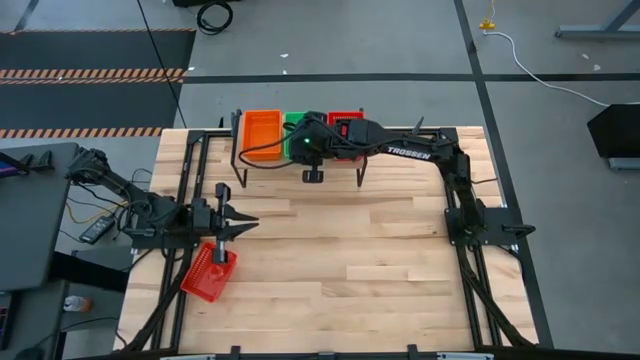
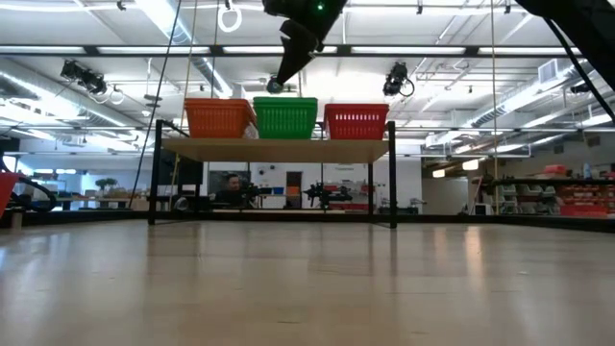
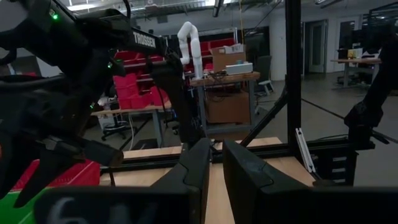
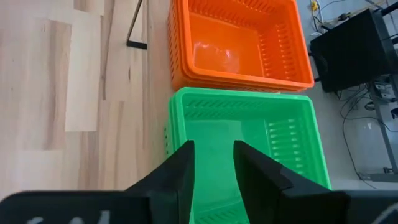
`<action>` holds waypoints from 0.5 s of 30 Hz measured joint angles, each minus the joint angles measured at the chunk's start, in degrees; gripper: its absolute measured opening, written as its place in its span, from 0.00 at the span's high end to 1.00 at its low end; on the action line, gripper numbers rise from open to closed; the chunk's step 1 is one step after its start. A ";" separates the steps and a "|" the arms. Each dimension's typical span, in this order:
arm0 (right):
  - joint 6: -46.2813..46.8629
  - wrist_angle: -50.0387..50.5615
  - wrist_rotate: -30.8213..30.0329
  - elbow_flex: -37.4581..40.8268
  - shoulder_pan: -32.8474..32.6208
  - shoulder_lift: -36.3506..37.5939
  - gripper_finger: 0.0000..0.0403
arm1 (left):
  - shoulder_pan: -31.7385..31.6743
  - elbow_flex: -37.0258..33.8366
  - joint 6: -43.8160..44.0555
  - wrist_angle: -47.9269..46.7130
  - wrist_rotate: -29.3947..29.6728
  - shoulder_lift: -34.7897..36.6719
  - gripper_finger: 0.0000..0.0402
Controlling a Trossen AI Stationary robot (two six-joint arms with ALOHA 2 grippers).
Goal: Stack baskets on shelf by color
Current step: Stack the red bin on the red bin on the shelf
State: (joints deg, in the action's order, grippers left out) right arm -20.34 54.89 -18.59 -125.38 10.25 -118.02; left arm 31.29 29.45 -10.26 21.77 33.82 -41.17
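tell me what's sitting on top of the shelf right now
On the shelf stand three basket piles side by side: orange baskets, green baskets, red baskets. The right gripper hangs above the green pile, hiding part of it from overhead.

On the low light-wood plank shelf with thin black legs (image 2: 276, 150) stand an orange plastic mesh basket stack (image 2: 220, 117), a bright green mesh basket stack (image 2: 284, 116) and a red mesh basket stack (image 2: 356, 121) — slatted walls, plain floors. A lone red mesh basket (image 1: 209, 272) lies on the pale, blond-striped wooden tabletop (image 1: 380, 250). Both arms are dark — white "TROSSEN" lettering on the right one.
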 joint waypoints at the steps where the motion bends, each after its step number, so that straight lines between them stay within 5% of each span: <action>1: 0.38 0.02 -0.30 0.00 -0.24 0.00 0.71 | 0.00 0.00 0.04 -0.15 0.00 0.00 0.87; 5: 3.55 0.46 -0.48 0.00 -2.32 0.42 0.71 | 0.02 0.00 0.11 -1.09 0.38 -0.02 0.87; 9: 12.94 4.72 6.39 0.00 -5.21 1.03 0.71 | 0.04 0.00 0.20 -3.85 6.12 0.03 0.87; 15: 26.33 10.21 14.13 4.74 -11.42 0.93 0.71 | 0.02 4.23 7.48 -19.57 8.48 -0.10 0.87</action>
State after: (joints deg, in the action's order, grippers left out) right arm 5.99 65.11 -4.46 -120.64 -1.17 -117.08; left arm 31.31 33.68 -2.77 2.20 42.30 -41.27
